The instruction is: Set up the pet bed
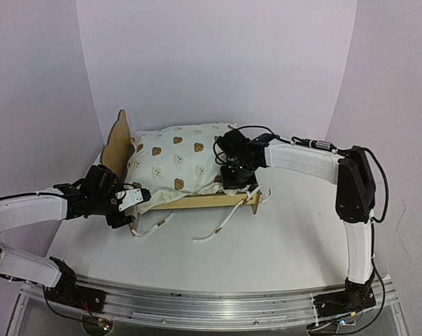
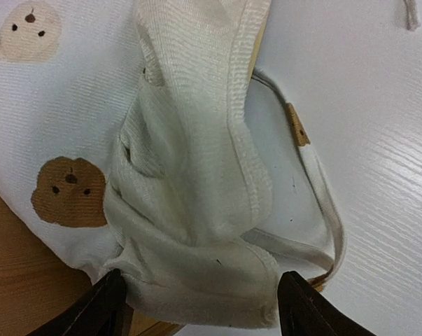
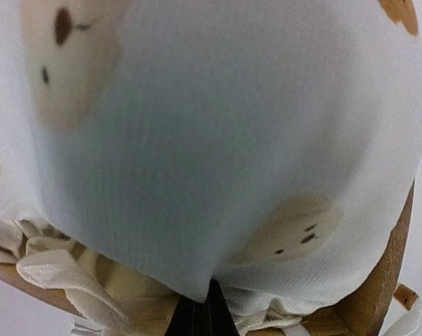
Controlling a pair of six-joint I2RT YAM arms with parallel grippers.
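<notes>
The pet bed stands mid-table, its bear-ear headboard [image 1: 116, 143] on the left and its plywood side rail [image 1: 211, 201] facing me. The cream bear-print mattress cushion [image 1: 176, 161] lies puffed on the frame. My left gripper [image 1: 134, 199] is at the near corner by the headboard. It is open, and a bunched fold of ruffle [image 2: 190, 175] sits between its black fingers [image 2: 109, 304]. My right gripper [image 1: 233, 183] is at the foot end, shut on a pinch of the cushion's fabric [image 3: 217, 126] above the wooden frame [image 3: 378, 280].
Loose cream tie straps [image 1: 217, 227] trail from the bed onto the white table in front of the rail. One strap [image 2: 329, 210] loops beside the left gripper. White walls close in behind and on both sides.
</notes>
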